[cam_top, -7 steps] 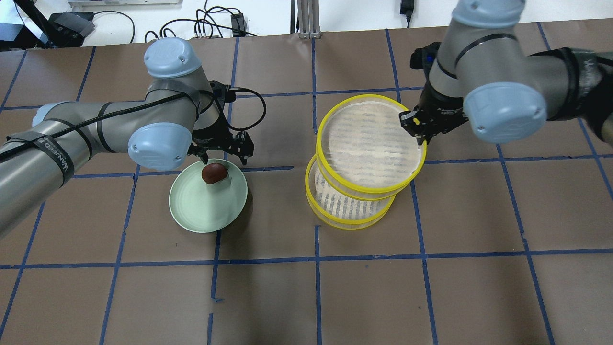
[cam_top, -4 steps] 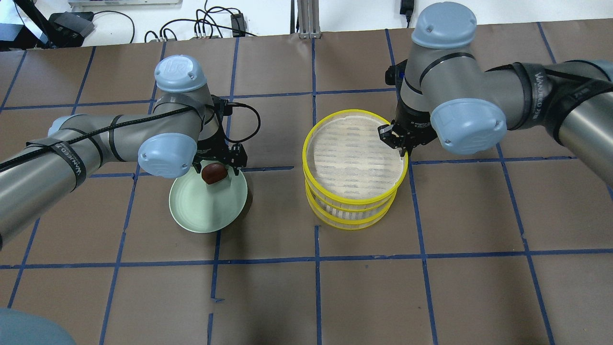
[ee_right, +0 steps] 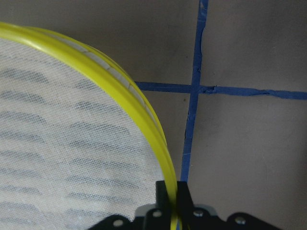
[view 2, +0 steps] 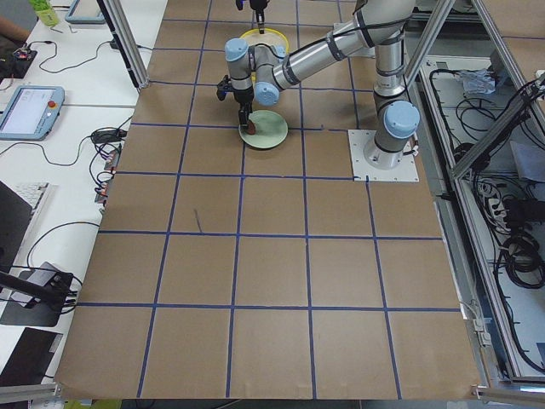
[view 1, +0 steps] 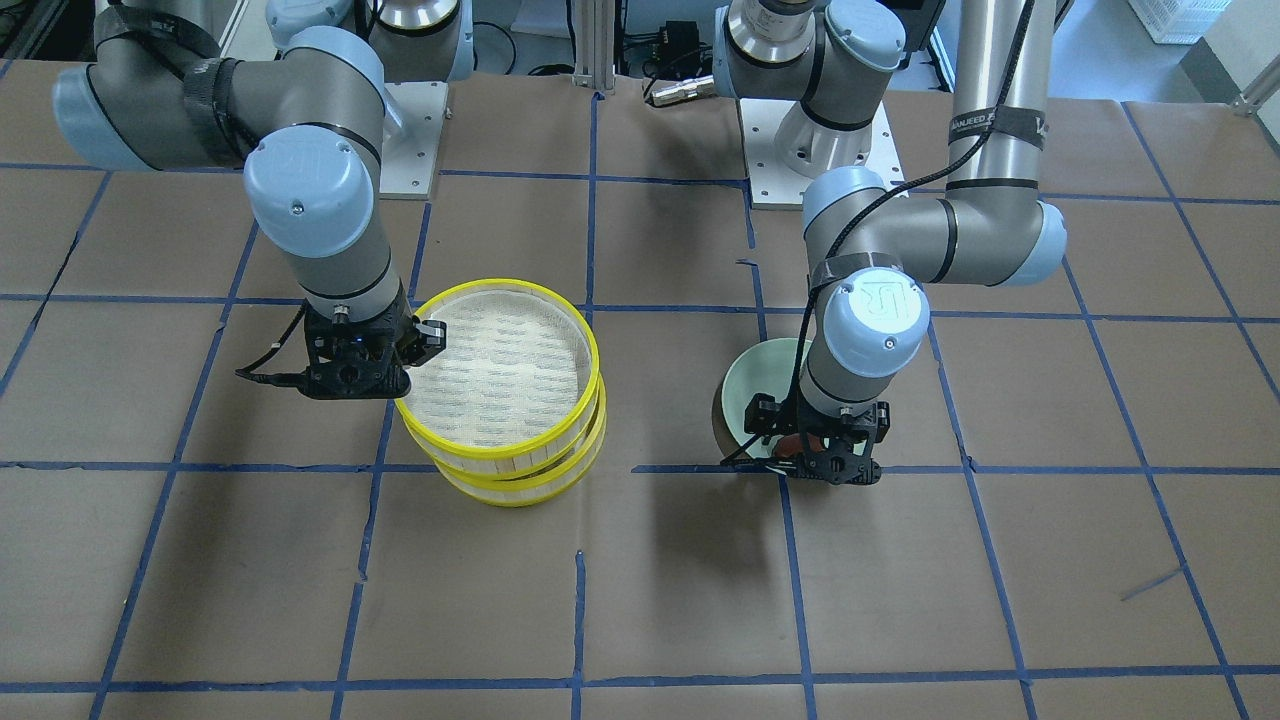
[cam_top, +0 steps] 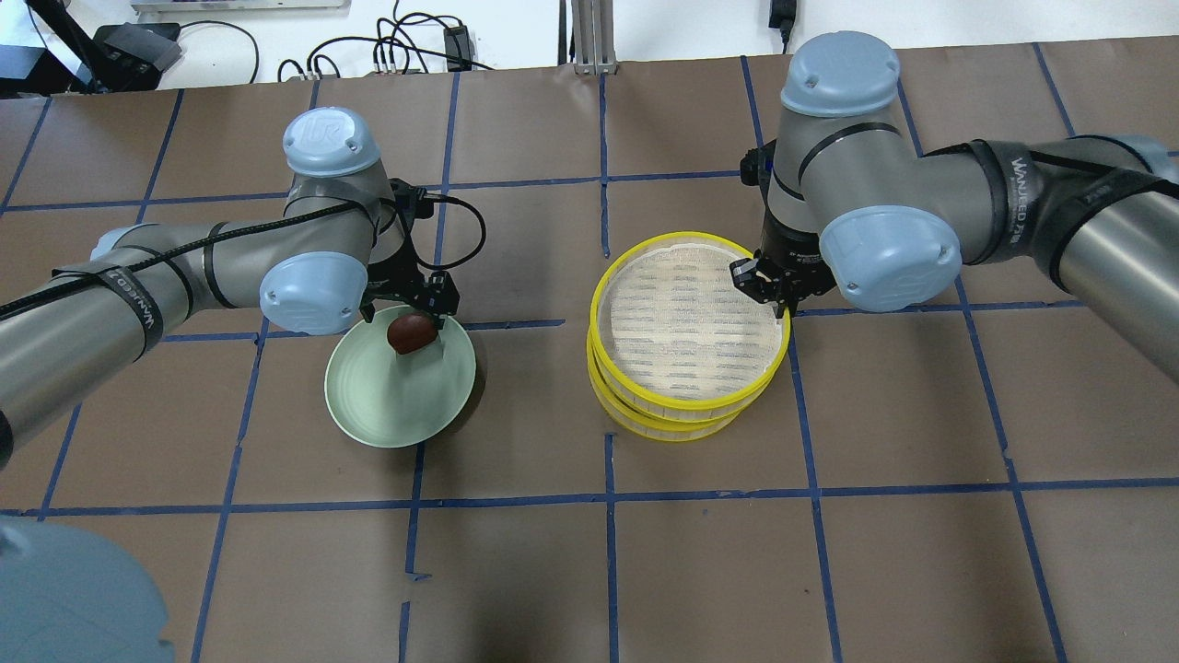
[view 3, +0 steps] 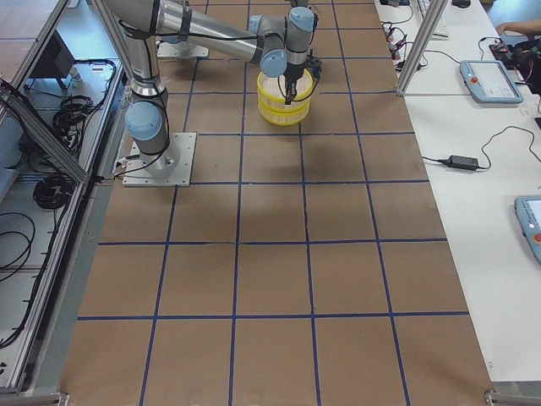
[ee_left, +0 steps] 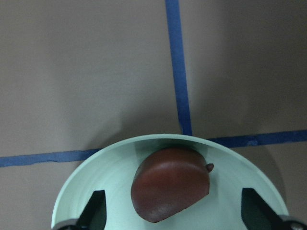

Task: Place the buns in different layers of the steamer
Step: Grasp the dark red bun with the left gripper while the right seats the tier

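Observation:
The dark reddish-brown bun (cam_top: 411, 333) lies at the far edge of the pale green plate (cam_top: 391, 405). My left gripper (cam_top: 412, 315) is open and low over the plate. In the left wrist view its fingers (ee_left: 96, 211) stand on either side of the bun (ee_left: 170, 184) without touching it. My right gripper (cam_top: 772, 290) is shut on the yellow rim of the top steamer tier (cam_top: 686, 318); the right wrist view shows the pinch (ee_right: 172, 201). That tier sits over the lower tier (cam_top: 668, 429), slightly offset. The top mesh is bare. The white bun is not in view.
Brown paper with a blue tape grid covers the table (cam_top: 608, 571). The plate stands about one grid square to the left of the steamer stack. Cables and a power brick (cam_top: 138, 46) lie beyond the far edge.
My right gripper has carried the top tier from an offset position at the far right to nearly above the lower tier. My left gripper has come down over the brown bun.

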Controlling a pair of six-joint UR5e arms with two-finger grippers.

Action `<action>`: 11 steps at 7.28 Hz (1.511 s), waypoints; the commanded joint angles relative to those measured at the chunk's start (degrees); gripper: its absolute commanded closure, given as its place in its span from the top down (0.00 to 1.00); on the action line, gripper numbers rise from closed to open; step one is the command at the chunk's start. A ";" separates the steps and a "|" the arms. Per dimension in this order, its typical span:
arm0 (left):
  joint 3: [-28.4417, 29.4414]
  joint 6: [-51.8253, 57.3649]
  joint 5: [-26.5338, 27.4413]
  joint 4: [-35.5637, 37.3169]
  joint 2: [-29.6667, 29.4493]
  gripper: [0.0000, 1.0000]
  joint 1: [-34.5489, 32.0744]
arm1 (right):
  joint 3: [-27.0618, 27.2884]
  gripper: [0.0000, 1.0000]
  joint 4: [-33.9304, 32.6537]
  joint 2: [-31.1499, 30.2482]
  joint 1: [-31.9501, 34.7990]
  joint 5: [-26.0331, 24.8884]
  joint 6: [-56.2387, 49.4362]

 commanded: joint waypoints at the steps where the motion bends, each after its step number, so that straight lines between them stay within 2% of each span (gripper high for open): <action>1: 0.12 0.57 -0.40 0.40 -1.22 1.00 0.31 | -0.28 0.02 -1.45 0.76 0.00 -0.11 0.03; 3: 0.03 0.66 -0.49 1.71 -1.49 1.00 0.31 | 0.07 0.02 -2.08 1.11 0.00 0.06 0.03; 4: 0.12 0.84 -0.49 2.33 -1.49 0.96 0.31 | 0.16 0.02 -2.25 1.12 0.00 0.06 0.12; 5: -0.23 0.75 -0.49 2.77 -1.49 0.80 0.31 | 0.16 0.02 -2.26 1.20 0.00 0.15 0.12; 6: -0.75 0.58 -0.58 2.69 -1.49 0.52 0.31 | 0.07 0.02 -2.17 1.38 0.00 0.15 0.73; 8: -0.67 -0.13 -0.75 2.60 -1.49 0.16 0.31 | 0.16 0.02 -2.17 1.73 0.00 0.24 0.82; 9: 0.11 -0.83 -0.75 2.42 -1.41 0.03 0.31 | 0.07 0.02 -2.08 2.17 0.00 0.06 0.91; 11: 1.08 -0.92 -0.58 1.99 2.62 0.02 0.05 | 0.07 0.02 -1.73 2.08 0.09 0.24 1.43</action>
